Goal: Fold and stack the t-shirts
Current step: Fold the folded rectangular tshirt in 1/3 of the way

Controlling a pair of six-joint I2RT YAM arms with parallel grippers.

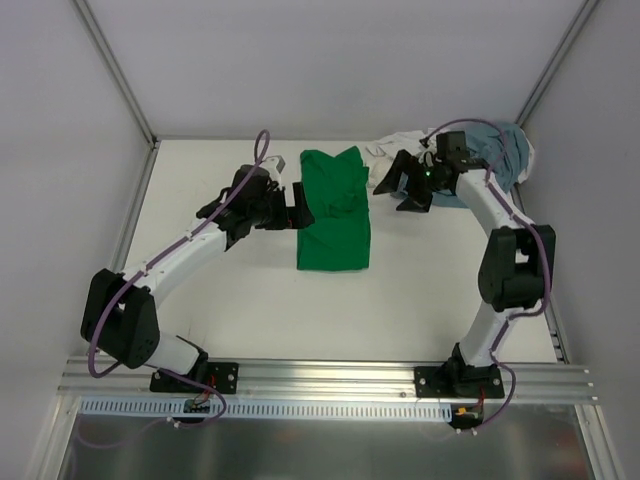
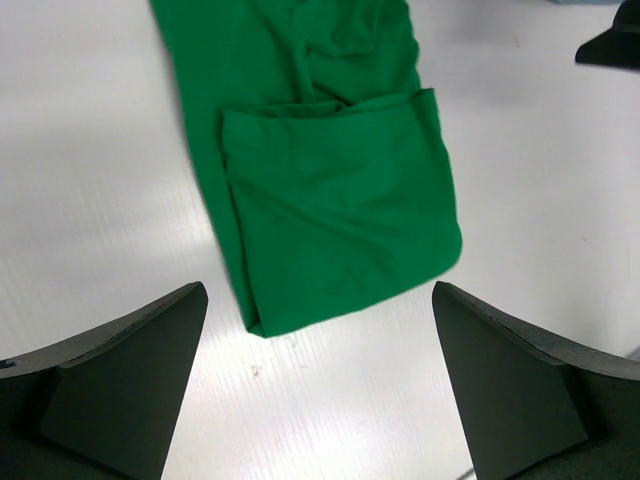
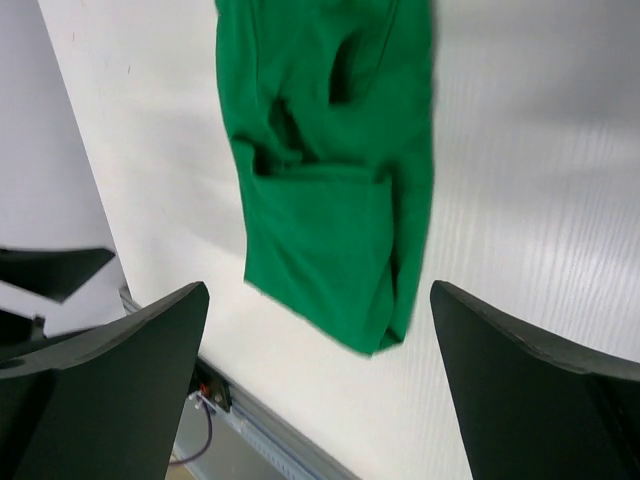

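the green t-shirt (image 1: 334, 210) lies folded on the table (image 1: 250, 290), between the two pincers. the left pincer (image 1: 300, 207) and the right pincer (image 1: 398, 193) are spread wide and hold nothing. the grey-blue t-shirt (image 1: 505, 150) and the white t-shirt (image 1: 388, 148) sit bunched in the far right corner.

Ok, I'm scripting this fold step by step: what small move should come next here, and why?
Probably lower both grippers to the near end of the green t-shirt, to fold it toward the far end. The left gripper and right gripper flank it, open and empty. It lies as a long strip, rumpled at the far end, its near end already doubled.
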